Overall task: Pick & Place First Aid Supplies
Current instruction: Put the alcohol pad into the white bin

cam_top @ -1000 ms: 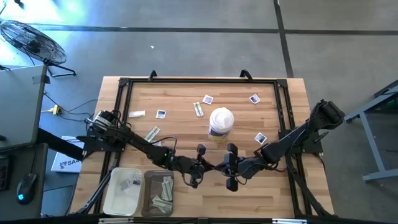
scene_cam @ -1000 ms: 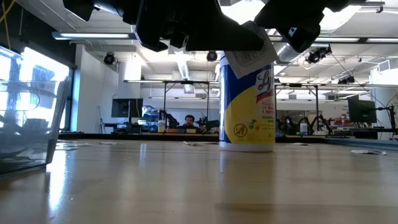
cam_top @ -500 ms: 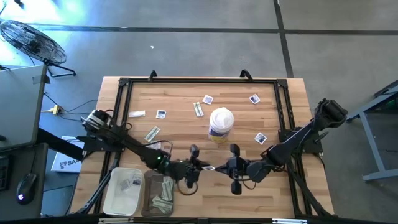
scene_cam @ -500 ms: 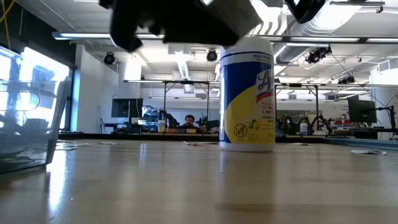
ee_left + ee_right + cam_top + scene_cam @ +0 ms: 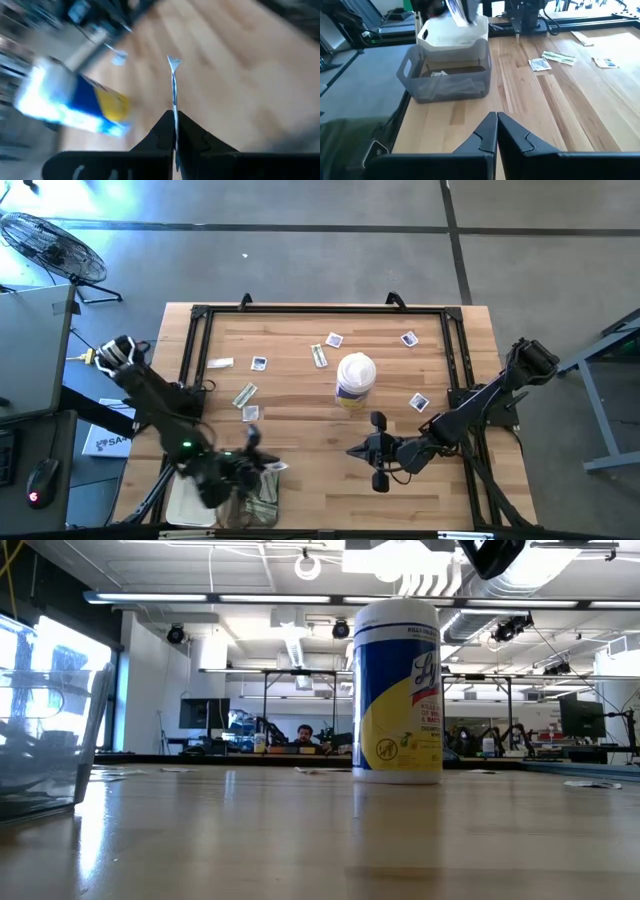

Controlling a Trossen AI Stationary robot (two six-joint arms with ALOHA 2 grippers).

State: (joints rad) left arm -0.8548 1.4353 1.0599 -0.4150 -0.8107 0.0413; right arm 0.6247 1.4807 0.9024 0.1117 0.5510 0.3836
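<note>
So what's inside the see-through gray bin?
The gray bin has some pale green-white strips lying flat on its bottom. From above, the left gripper covers part of it, so more may be hidden.

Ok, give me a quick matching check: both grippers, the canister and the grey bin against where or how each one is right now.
Things:
1. left gripper
2. right gripper
3. canister
4. grey bin

States:
A. standing upright near the middle of the table
B. shut on a thin packet, over the bins
C. shut and empty, over bare wood
D. at the table's near left corner, with strip packets inside

Pairs: 1-B, 2-C, 3-A, 4-D
</note>
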